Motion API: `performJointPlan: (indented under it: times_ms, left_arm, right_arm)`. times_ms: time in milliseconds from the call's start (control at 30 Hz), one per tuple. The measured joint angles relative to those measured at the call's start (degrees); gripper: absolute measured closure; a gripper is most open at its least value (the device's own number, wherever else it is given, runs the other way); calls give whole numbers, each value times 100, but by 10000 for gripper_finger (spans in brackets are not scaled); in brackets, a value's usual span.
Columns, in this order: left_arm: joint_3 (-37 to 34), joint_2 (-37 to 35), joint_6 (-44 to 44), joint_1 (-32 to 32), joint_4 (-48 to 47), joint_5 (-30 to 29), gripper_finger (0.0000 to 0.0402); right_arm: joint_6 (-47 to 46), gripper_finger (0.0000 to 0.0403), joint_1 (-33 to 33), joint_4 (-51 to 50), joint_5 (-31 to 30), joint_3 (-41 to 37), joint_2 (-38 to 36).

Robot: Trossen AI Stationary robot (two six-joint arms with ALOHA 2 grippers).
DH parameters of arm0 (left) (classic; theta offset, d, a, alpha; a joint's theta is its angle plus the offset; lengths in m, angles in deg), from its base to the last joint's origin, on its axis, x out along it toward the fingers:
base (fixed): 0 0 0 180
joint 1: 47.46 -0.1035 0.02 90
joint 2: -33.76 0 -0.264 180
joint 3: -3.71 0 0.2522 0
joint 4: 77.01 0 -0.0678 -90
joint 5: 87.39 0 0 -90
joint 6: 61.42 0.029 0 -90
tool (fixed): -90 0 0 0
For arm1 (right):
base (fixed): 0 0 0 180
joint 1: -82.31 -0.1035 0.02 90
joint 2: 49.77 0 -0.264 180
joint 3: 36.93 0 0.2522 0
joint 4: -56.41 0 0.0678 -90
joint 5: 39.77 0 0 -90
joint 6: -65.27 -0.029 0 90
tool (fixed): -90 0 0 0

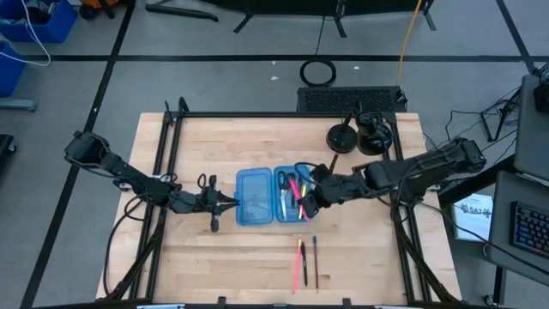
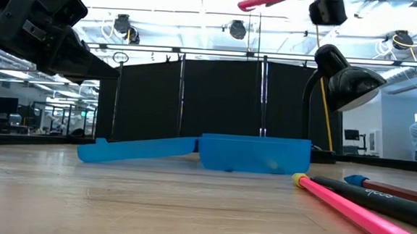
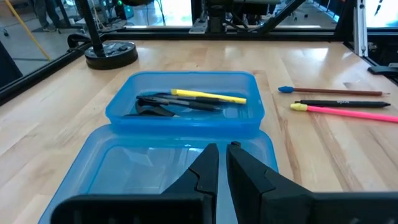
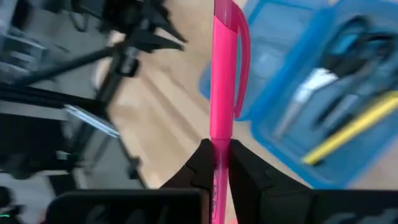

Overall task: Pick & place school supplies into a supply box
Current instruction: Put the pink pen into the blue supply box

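wooden tabletop [image 1: 223,257] carries the open light-blue supply box [image 1: 255,197] at its middle. right gripper [image 1: 302,204] hangs above the box's deeper half, fingers pinched tight on a pink pen [image 4: 221,74] that juts forward past the fingertips. below it, in that half, lie a yellow pen [image 3: 208,96] and black-handled scissors [image 3: 155,106]. left gripper [image 1: 233,202] sits just beside the box's shallow lid half, fingers nearly together and holding nothing. near the right gripper, out on the table, rest three more pens [image 1: 305,262].

Wooden table [image 1: 214,266]: case [image 1: 255,196], pens [image 1: 302,262]
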Motion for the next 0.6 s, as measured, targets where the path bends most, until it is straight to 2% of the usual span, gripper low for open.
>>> performJointPlan:
  times_ms: [167, 300, 433, 600]
  left_arm:
    - [0, 0, 24, 0, 1, -1, 364]
    - [0, 0, 42, 0, 6, -7, 364]
    - [0, 0, 109, 0, 50, -9, 364]
    - [0, -2, 111, 0, 48, -2, 364]
  right_arm:
    - [35, 384, 226, -1668, 3, 685, 25]
    - [-94, 384, 494, -2434, -21, 741, 43]
    - [-114, 384, 702, -2561, 39, 739, 387]
    - [165, 384, 937, -2265, 552, 739, 955]
